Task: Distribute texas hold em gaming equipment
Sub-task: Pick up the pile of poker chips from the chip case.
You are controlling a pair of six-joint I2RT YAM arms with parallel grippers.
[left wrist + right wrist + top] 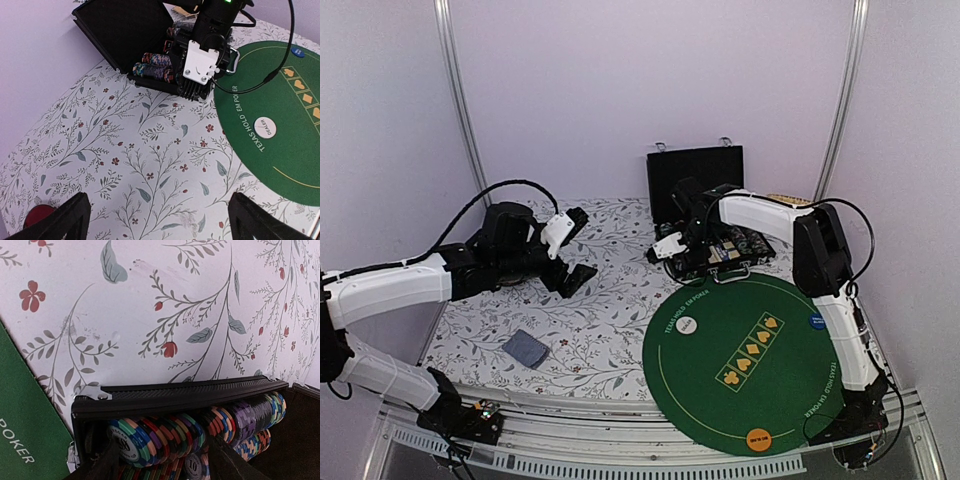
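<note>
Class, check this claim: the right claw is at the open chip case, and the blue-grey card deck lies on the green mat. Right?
No: the top view shows the card deck on the floral cloth, off the green mat. The right claw is at the chip case.

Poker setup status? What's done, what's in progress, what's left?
Done: white dealer disc, blue disc and orange disc sit on the green mat. In hand: right gripper reaches into the open case, straddling a chip row; grip not clear. Left: no chips on the mat yet, the card deck lies on the floral cloth off the mat, and the left gripper hovers open and empty.
</note>
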